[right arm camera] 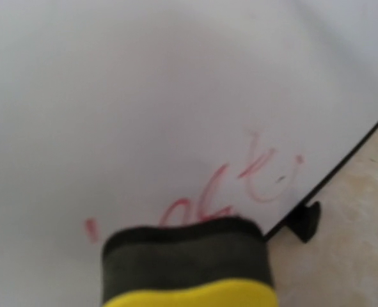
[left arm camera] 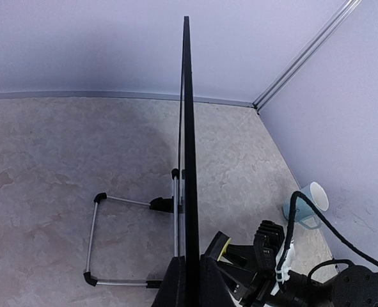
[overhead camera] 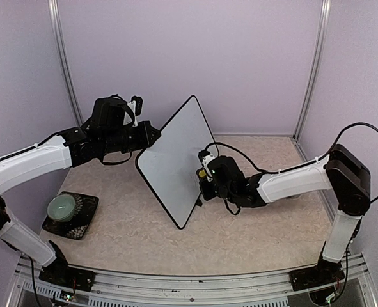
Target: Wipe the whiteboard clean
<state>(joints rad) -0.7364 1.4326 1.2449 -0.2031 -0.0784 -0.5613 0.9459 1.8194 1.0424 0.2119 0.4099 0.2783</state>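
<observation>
The whiteboard [overhead camera: 173,160] stands tilted on edge in the middle of the table, and in the left wrist view only its thin black edge [left arm camera: 187,128] shows. My left gripper [overhead camera: 151,136] is shut on the board's upper left edge, with a finger [left arm camera: 173,284] on each side of the frame. My right gripper [overhead camera: 204,176] holds a yellow sponge eraser [right arm camera: 189,265] with its dark felt pressed to the board's near face [right arm camera: 176,96]. Faint red handwriting [right arm camera: 252,173] remains just above the eraser, near the board's lower corner and a black foot [right arm camera: 306,222]. The right fingers themselves are hidden.
A wire stand [left arm camera: 96,236] props the board from behind. A pale green cup [overhead camera: 63,206] sits on a black mat [overhead camera: 80,224] at the front left. A light blue mug [left arm camera: 307,203] stands by the right wall. Purple walls close in on three sides.
</observation>
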